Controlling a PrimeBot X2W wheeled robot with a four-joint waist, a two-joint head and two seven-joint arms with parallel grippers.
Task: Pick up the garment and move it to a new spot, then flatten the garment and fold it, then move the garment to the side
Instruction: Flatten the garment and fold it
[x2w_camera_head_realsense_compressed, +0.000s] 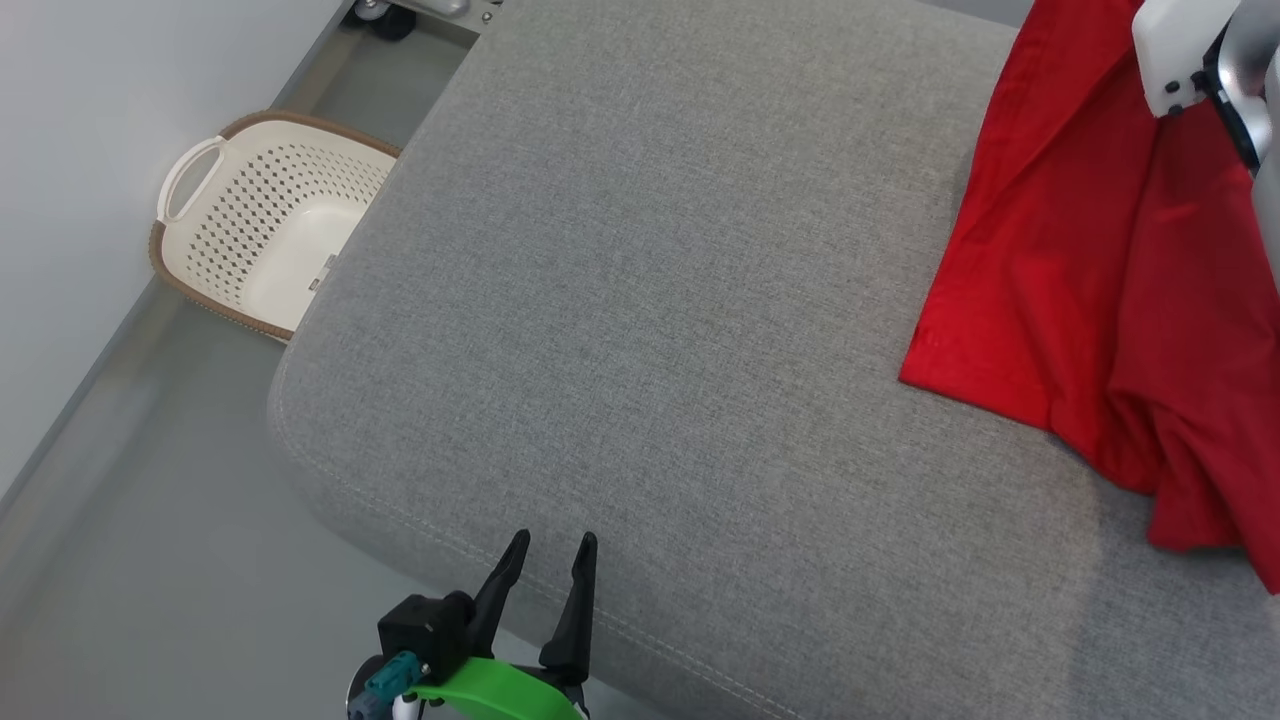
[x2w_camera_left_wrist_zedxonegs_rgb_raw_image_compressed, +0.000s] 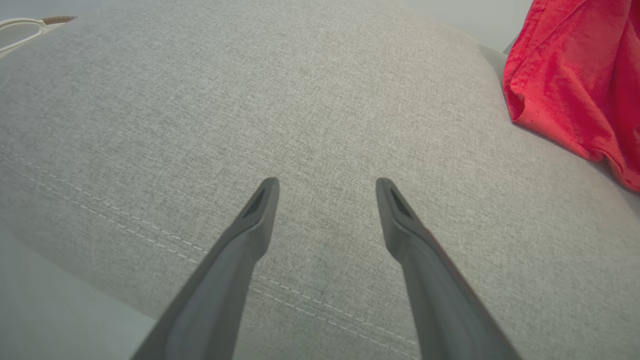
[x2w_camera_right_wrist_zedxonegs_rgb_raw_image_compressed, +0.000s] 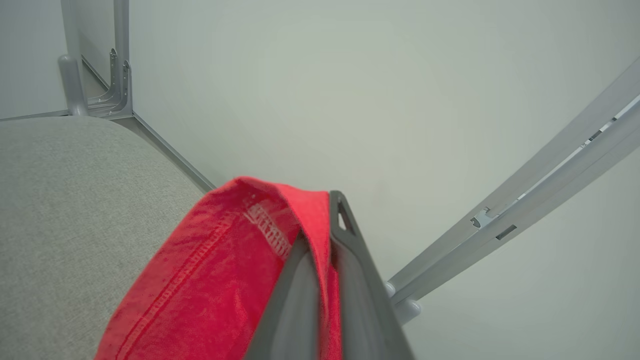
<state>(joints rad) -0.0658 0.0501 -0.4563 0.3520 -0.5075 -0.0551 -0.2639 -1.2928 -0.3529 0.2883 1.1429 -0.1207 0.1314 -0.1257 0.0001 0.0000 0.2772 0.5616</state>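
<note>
Leftmost, against the pale wall, we see a cream basket with a brown rim. It stands on the grey floor, just beside the left edge of the grey cushion, which hides its near corner. What we can see of its inside is perforated walls and a plain bottom. In our left wrist view only a sliver of its handle shows at the top left.

Next comes our left gripper, low over the cushion's stitched front edge. Its two dark fingers are spread wide with bare fabric between them, and they grasp nothing. The red garment is well apart from them, off to their right. In the left wrist view it sits as a bunched fold at the upper right corner.

Further right, the garment covers the cushion's right side. Its hem and one sleeve corner lie on the grey fabric, and its upper part rises toward the pale housing of our right arm at the top right.

In the right wrist view, our right gripper has its fingers pressed together on a seamed edge of the garment. The cloth passes between them and hangs off to their left, above the cushion. To the right of the fingers, grey metal rails slant across the pale wall.
</note>
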